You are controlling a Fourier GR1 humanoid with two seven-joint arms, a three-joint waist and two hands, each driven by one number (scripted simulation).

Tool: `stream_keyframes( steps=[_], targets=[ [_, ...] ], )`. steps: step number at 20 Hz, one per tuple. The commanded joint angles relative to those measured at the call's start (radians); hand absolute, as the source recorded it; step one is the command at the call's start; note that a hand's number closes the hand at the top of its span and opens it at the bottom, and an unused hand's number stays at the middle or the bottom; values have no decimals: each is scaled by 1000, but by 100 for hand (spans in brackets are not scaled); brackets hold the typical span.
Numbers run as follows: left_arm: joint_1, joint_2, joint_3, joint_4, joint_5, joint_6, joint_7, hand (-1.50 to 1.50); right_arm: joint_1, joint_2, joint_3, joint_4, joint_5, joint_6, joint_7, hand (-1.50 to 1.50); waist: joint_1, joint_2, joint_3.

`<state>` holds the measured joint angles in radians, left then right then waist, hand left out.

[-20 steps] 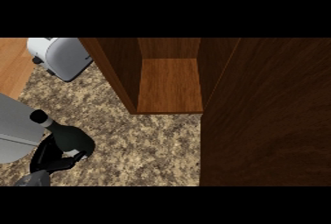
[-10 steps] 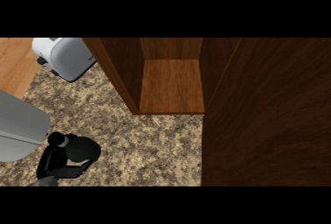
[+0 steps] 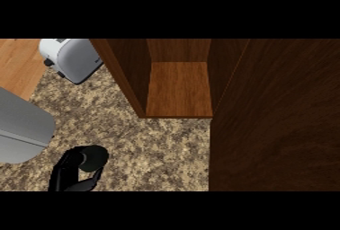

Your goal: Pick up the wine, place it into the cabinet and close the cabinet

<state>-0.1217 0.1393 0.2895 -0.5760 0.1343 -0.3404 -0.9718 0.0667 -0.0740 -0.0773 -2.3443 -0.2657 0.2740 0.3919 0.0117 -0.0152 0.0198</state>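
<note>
- A speckled granite counter [image 3: 153, 148] fills the middle of the head view; a strip of pale wooden floor [image 3: 16, 63] shows at the upper left.
- The cabinet [image 3: 179, 90] stands open at centre, its bare shelf lit brown between dark side walls; its open door [image 3: 279, 117] covers the right side of the view as a broad dark wood panel.
- A silver toaster [image 3: 69, 58] sits on the counter just left of the cabinet; it has slid further into view than half a second ago.
- The left hand [image 3: 66, 173], black, shows at the lower left below a grey object on the counter; its fingers curl round the dark wine bottle [image 3: 94, 157], grasping it; hand and bottle have shifted slightly right since the earlier frame, well short of the cabinet.
- The right hand is out of view.
</note>
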Motion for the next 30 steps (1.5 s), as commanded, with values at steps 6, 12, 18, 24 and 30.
stream_keyframes(
  steps=[6,12,18,24,30],
  targets=[
    [170,-128,-147,-242,5,-110,45,150,12,-6,-6,-46,-25,-6,32,-150,-5,10,-18],
    [382,-138,-345,-656,138,-11,235,150,-3,3,-11,27,3,5,-16,-150,1,11,-18],
    [503,-139,-440,-1034,182,81,476,150,65,35,59,-5,35,23,-35,-150,-6,12,-19],
    [436,-139,-480,-1127,184,227,543,150,55,-1,-27,58,-23,64,-71,-150,-11,14,-19],
    [281,-139,-576,-1237,242,454,747,150,120,38,43,-26,29,52,-61,-150,-17,14,-19]
  ],
)
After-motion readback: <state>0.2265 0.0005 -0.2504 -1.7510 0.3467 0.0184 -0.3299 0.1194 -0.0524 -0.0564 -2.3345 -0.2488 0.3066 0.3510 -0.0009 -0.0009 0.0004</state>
